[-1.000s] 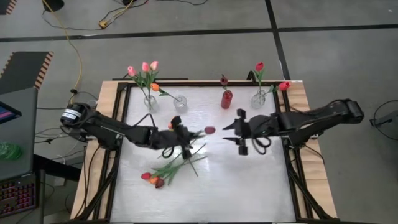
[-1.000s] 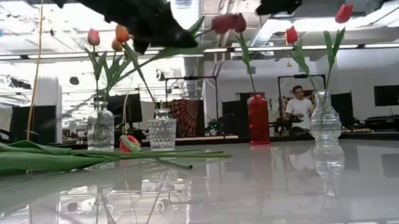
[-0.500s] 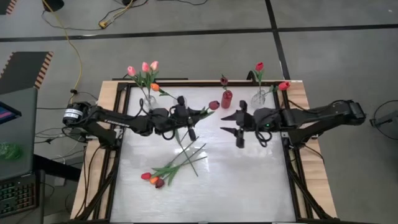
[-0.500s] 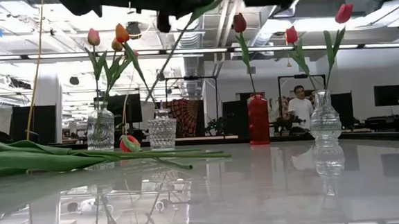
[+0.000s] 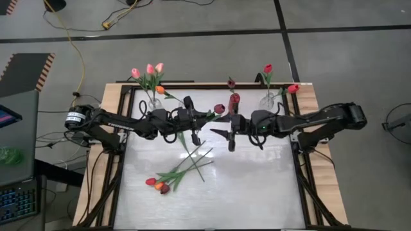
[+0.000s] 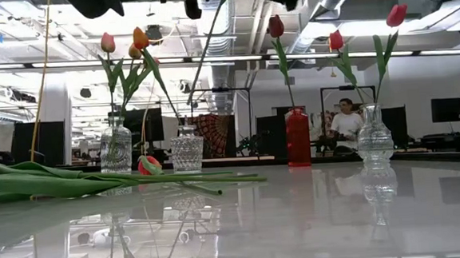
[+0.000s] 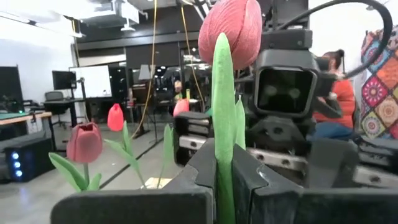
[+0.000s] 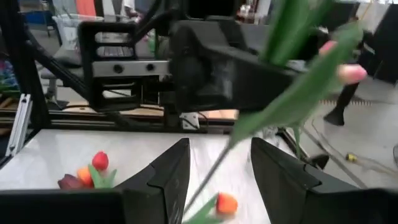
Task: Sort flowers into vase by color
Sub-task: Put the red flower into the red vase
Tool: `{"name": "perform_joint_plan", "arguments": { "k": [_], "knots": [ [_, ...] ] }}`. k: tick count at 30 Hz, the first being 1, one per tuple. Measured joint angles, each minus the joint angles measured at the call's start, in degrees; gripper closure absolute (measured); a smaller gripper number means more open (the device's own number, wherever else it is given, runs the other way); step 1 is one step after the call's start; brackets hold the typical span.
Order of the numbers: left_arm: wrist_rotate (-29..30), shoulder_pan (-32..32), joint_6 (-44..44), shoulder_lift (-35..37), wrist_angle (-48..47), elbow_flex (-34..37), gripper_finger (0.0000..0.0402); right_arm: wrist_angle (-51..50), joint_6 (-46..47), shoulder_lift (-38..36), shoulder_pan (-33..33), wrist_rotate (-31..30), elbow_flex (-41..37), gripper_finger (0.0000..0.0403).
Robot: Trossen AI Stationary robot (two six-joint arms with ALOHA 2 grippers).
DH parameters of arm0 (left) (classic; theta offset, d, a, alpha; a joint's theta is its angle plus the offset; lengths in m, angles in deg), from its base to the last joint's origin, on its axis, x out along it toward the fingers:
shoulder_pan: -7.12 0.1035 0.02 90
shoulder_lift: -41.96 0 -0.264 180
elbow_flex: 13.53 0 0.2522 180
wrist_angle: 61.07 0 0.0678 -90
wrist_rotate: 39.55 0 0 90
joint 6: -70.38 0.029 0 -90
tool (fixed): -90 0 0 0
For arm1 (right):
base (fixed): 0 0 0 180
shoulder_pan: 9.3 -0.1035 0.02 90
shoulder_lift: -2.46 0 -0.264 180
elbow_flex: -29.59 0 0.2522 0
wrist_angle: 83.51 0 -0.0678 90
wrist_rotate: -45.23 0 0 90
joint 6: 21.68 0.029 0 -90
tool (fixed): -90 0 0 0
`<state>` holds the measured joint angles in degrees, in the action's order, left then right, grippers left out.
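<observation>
On the glossy white table (image 5: 257,192), nearest the front, a few loose artificial tulips with green stems and red and orange heads (image 5: 176,174) lie in a heap. Above mid-table the left gripper (image 5: 194,122) is clamped on the long green stem of a dark red tulip (image 5: 219,109). Facing it, the right gripper (image 5: 225,133) has its jaws parted and empty; beyond stands a slim red vase (image 5: 234,101).
</observation>
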<state>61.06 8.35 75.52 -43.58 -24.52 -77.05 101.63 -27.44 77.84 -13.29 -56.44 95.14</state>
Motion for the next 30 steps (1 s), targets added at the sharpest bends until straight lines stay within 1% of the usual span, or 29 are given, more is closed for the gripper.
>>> {"name": "perform_joint_plan", "arguments": {
  "k": [10,17,22,30],
  "knots": [
    [-2.6,-0.1,-0.2,0.0,2.0,0.0,0.0401,10.8,-0.3,5.4,0.9,0.0,0.0,0.0207],
    [-4.0,-0.1,-0.2,0.0,2.8,0.0,0.0401,11.9,-0.3,6.4,1.6,-0.1,0.0,0.0214],
    [-4.0,-0.1,-0.3,0.0,2.8,0.0,0.0401,13.6,-0.3,6.4,1.6,-0.1,0.0,0.0254],
    [-4.0,-0.1,0.0,0.0,2.7,0.0,0.0400,13.5,-0.3,6.4,1.6,-0.1,0.0,0.0358]
  ]
}}
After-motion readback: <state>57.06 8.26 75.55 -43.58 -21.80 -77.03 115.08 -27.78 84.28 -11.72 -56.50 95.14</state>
